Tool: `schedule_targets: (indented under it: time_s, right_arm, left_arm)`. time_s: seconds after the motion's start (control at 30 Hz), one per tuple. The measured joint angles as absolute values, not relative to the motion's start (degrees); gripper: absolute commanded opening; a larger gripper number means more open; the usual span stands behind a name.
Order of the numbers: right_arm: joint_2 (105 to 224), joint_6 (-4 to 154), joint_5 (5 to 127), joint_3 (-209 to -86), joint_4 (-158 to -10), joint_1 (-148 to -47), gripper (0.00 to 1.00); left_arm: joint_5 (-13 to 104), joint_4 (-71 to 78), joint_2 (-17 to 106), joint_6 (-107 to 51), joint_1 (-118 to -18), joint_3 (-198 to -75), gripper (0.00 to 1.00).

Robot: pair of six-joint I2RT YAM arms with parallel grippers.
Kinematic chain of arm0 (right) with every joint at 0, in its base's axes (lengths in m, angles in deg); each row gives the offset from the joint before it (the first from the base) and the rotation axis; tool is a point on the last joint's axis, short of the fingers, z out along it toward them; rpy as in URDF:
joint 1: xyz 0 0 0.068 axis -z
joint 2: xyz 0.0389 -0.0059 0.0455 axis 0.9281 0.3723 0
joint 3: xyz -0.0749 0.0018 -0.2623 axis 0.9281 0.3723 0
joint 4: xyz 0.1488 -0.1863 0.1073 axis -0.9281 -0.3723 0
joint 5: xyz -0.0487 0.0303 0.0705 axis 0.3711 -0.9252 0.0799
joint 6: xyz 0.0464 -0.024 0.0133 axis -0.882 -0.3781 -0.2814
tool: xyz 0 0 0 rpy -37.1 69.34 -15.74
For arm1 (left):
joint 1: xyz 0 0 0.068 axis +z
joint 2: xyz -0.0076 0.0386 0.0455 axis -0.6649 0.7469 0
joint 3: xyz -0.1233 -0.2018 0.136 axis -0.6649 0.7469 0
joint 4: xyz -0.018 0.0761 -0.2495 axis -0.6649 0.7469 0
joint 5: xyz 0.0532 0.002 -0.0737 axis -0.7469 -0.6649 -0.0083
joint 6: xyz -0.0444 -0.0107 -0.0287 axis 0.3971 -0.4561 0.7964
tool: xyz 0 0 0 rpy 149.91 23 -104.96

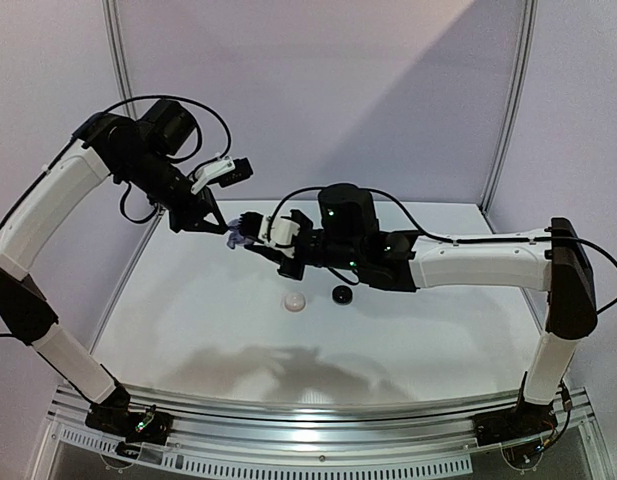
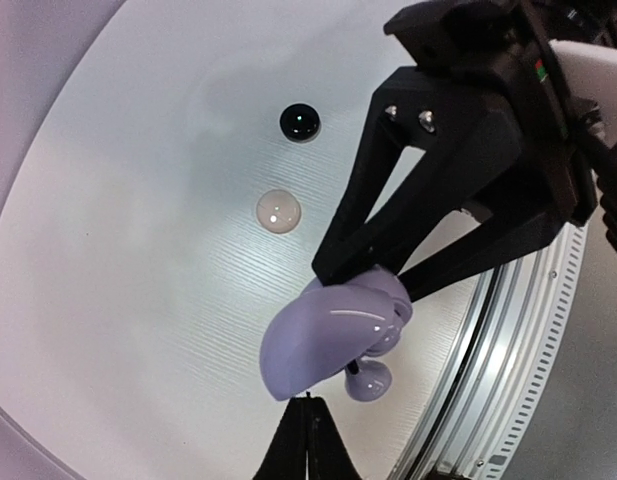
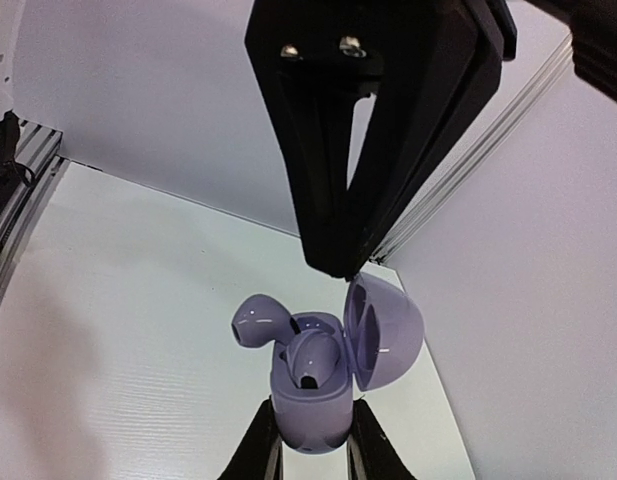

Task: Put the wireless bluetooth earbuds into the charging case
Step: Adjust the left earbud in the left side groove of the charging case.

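Two lavender earbuds sit at the mouth of a lavender charging case [image 3: 308, 415], which is held in the air between the fingers of the right pincer [image 3: 310, 445]. One earbud [image 3: 313, 360] lies nested in the open case, its dark tip facing out. The second earbud [image 3: 260, 322] pokes up and out over the case's rim, on the side away from the lid, and is not fully seated. The lid [image 3: 388, 335] is swung open and stands up on the opposite side.

The right pincer is closed part-way on the case body, one finger pressed against each side.

The left pincer [image 3: 338, 262] reaches in from above the case with its two fingers shut together and nothing visible between them. Its tip meets the upper edge of the open lid; actual contact cannot be confirmed. From the left wrist camera, the lid's smooth outer shell faces the left pincer, and the second earbud hangs out just beneath it.

Far below both pincers lies the white worktop [image 1: 188, 330]. Two small round objects rest on it, near each other but apart: a white one [image 1: 293, 301] and a black one [image 1: 341, 294], both well clear of the held case.
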State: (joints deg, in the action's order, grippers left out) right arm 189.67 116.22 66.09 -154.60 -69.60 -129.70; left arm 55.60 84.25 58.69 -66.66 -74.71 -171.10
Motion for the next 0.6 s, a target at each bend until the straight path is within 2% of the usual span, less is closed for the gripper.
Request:
schedule_targets:
  time_s: [0.1, 0.27, 0.33, 0.47, 0.53, 0.6]
  right_arm:
    - [189.7, 114.2, 65.1, -154.2, -69.5, -129.3, 0.00]
    - [189.6, 110.5, 64.1, -153.9, -68.9, -128.8, 0.00]
    - [189.6, 108.8, 64.3, -153.9, -68.5, -128.5, 0.00]
    - [189.6, 105.5, 65.6, -153.9, -67.8, -127.9, 0.00]
    - [189.5, 104.1, 66.2, -153.9, -67.5, -127.7, 0.00]
    - [189.3, 102.7, 66.9, -153.9, -67.3, -127.7, 0.00]
  left_arm:
    - [54.4, 84.0, 58.7, -67.5, -74.7, -172.2, 0.10]
    - [54.5, 83.5, 58.5, -68.4, -74.7, -173.8, 0.32]
    - [55.1, 83.2, 57.5, -68.4, -74.7, -173.8, 0.44]
    - [57.1, 78.1, 49.2, -65.5, -74.7, -166.1, 0.76]
    - [57.9, 74.1, 43.5, -63.3, -74.7, -161.1, 0.85]
    - [58.3, 69.6, 38.8, -60.9, -74.7, -157.4, 0.89]
